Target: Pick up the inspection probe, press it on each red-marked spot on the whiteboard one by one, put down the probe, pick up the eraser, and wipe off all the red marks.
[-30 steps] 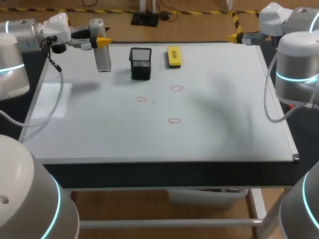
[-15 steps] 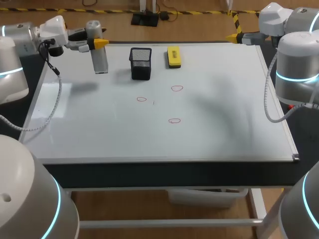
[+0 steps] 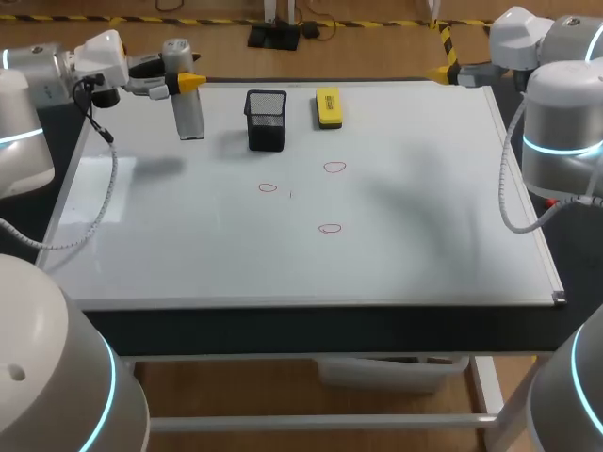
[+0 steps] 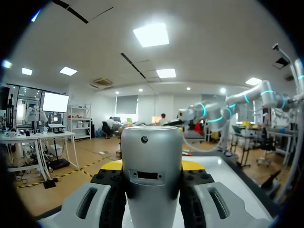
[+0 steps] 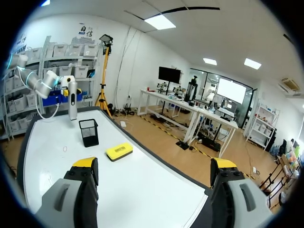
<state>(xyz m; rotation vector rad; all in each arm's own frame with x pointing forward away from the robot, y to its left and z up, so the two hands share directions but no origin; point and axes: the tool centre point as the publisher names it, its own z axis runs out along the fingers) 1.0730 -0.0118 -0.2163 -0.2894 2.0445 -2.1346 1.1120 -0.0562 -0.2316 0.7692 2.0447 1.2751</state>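
A whiteboard (image 3: 405, 245) covers the table, with three red marks (image 3: 329, 228) ringed near its middle; at its far left corner the left gripper (image 3: 182, 83) clenches the inspection probe (image 3: 188, 108), a silver cylinder hanging upright over the board, left of the black mesh cup (image 3: 267, 120); compared with a second ago, gripper and probe sit slightly further left and to the front, with no shift over the last half second; the yellow eraser (image 3: 328, 106) lies just right of the cup, unmoved; the right gripper (image 5: 154, 166) hangs by the board's far right corner, fingers spread wide and empty, unchanged.
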